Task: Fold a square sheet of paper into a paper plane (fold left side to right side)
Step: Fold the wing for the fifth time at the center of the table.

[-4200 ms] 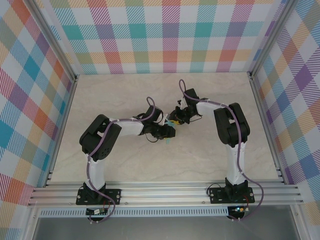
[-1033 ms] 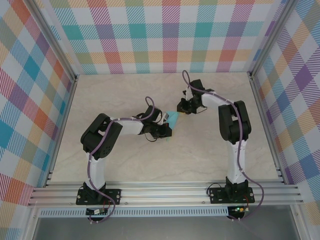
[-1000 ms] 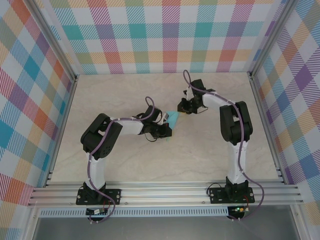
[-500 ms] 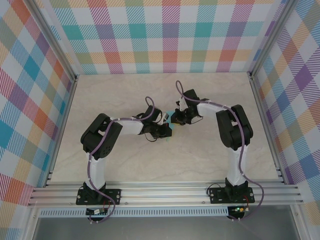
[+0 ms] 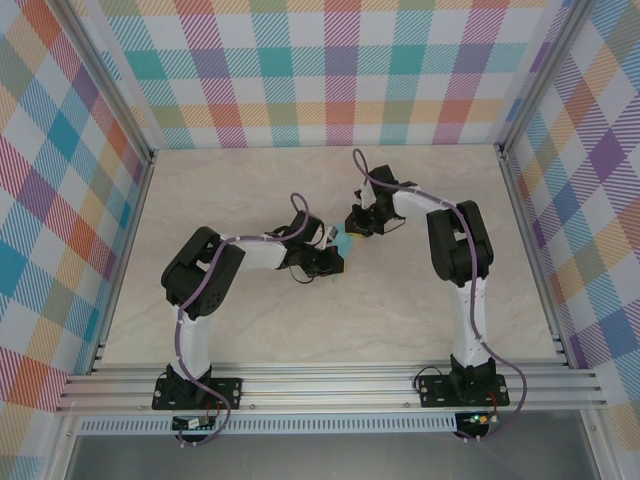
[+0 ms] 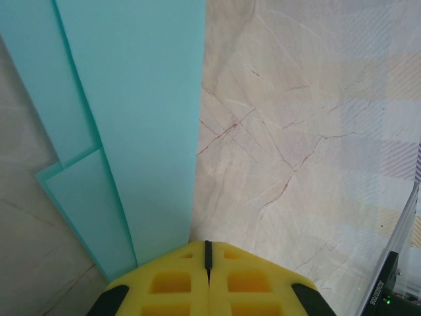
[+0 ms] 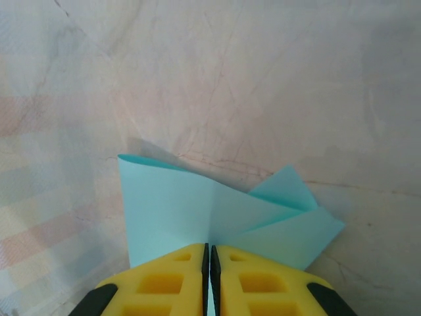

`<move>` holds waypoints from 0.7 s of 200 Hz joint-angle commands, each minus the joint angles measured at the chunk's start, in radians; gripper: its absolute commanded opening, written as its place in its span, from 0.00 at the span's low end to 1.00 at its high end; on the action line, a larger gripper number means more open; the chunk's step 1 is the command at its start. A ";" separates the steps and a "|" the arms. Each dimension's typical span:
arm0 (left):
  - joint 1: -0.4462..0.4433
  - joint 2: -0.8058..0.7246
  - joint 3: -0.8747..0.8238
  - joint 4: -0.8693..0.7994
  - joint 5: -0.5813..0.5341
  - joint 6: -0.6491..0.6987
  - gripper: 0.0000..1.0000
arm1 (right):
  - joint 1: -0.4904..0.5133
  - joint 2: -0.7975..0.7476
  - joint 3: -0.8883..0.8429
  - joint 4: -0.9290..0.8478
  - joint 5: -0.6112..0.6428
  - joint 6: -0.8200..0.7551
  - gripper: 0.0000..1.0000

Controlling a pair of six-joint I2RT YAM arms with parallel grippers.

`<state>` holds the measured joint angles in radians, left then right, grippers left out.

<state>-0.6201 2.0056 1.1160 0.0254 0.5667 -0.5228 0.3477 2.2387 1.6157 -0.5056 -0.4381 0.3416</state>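
The paper plane (image 5: 340, 243) is a small folded piece of light-turquoise paper at the table's middle, between the two grippers. In the left wrist view it lies flat as long layered strips (image 6: 138, 99). My left gripper (image 6: 208, 245) is shut, its tips down at the paper's near edge and right beside its long fold; from above it sits at the paper's near side (image 5: 333, 262). In the right wrist view a flap of the paper (image 7: 177, 204) stands up with a crease running into my right gripper (image 7: 210, 249), which is slightly open. From above this gripper (image 5: 352, 224) is at the paper's far right.
The beige marbled table (image 5: 250, 330) is enclosed by checkered walls (image 5: 330, 70) at the back and sides, with an aluminium rail (image 5: 330, 385) along the near edge. Both forearms meet over the middle.
My right gripper came in from the back right, leftwards onto the paper, and is now at its raised flap. The left arm has stayed where it was.
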 commanded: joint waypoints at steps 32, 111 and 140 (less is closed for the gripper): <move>-0.003 0.024 -0.028 -0.133 0.004 0.017 0.00 | -0.051 0.079 0.091 -0.041 0.085 -0.044 0.12; -0.003 0.024 -0.027 -0.130 0.006 0.016 0.00 | -0.071 0.115 0.177 -0.083 0.071 -0.054 0.12; -0.003 0.025 -0.025 -0.132 0.007 0.017 0.00 | -0.098 0.056 0.227 -0.107 0.075 -0.053 0.15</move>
<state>-0.6201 2.0056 1.1160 0.0254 0.5671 -0.5228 0.2977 2.3192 1.7775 -0.6006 -0.4232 0.3187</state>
